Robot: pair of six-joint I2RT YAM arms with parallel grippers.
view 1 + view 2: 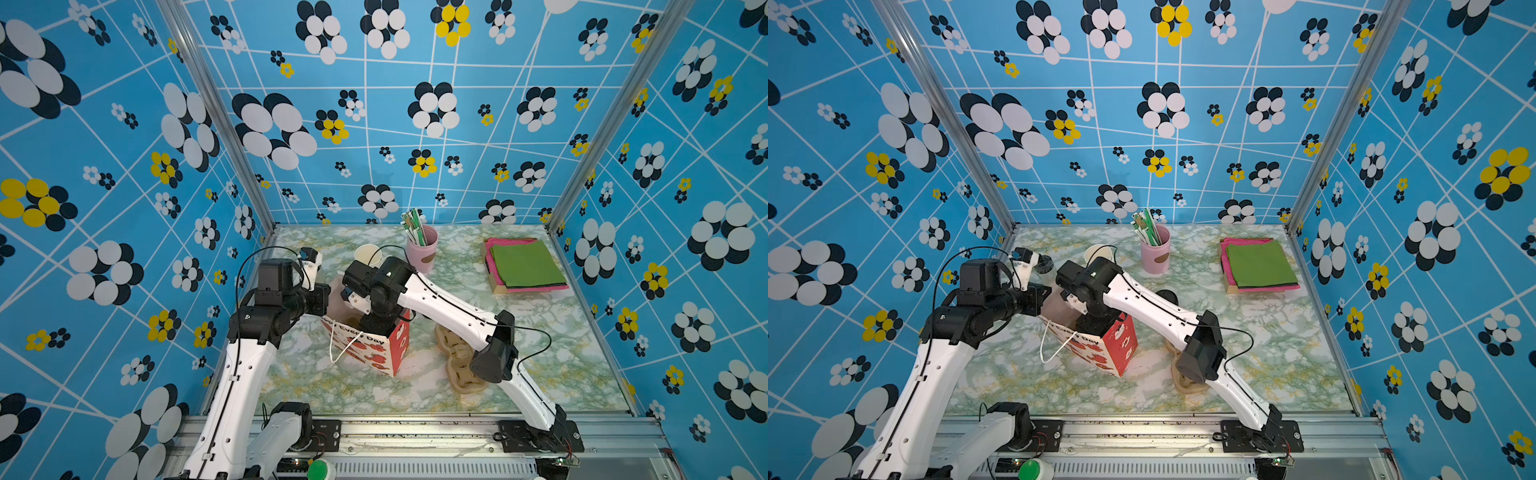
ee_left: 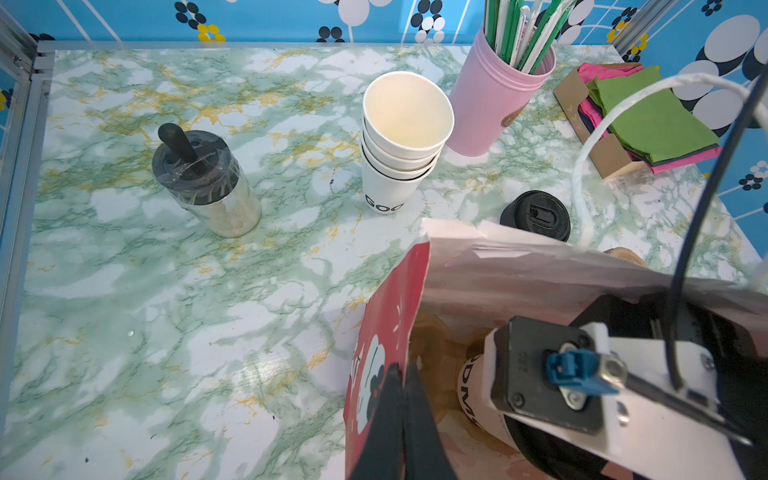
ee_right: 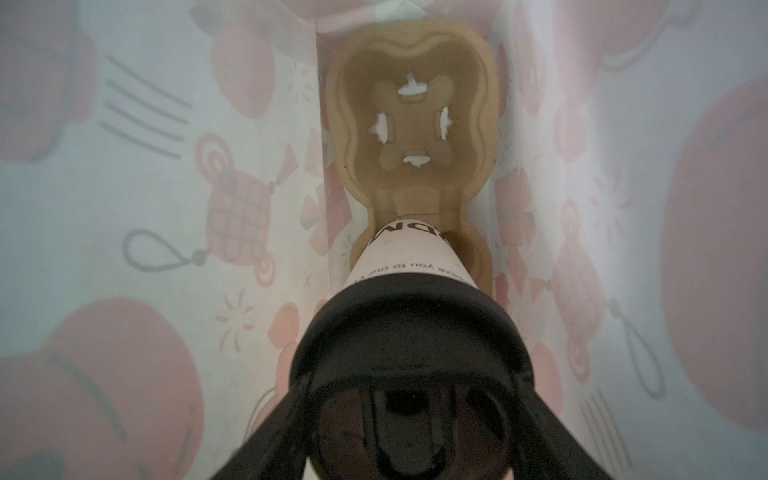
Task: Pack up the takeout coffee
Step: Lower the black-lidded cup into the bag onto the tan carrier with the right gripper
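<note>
The takeout coffee (image 3: 409, 328), a small white paper cup with dark lettering and a round black plastic lid, stands upright deep inside a red-and-white printed paper gift bag (image 1: 374, 353). Its base is at one well of a tan moulded-pulp cup carrier (image 3: 415, 137) lying on the bag's floor. The right pincer (image 3: 415, 374) reaches down into the bag and grasps the cup, one black finger on each side of the lid. The left pincer (image 2: 402, 374) is clenched on the top edge of the bag's red side wall. In both top views the bag stands left of the middle of the green-veined marble counter (image 1: 540, 357). From the bag, a stack of lidless white paper cups (image 1: 368, 254) is at twelve o'clock. A pink tumbler (image 1: 422, 249) of green and white straws (image 1: 413, 226) is at one o'clock. A squat black pile of lids (image 1: 1167, 296) is at two o'clock, with folded green and pink napkins (image 1: 525, 264) farther out that way. More tan pulp carriers (image 1: 457, 361) lie between three and four o'clock, and a black-capped glass jar (image 2: 205, 183) is at eleven o'clock.
</note>
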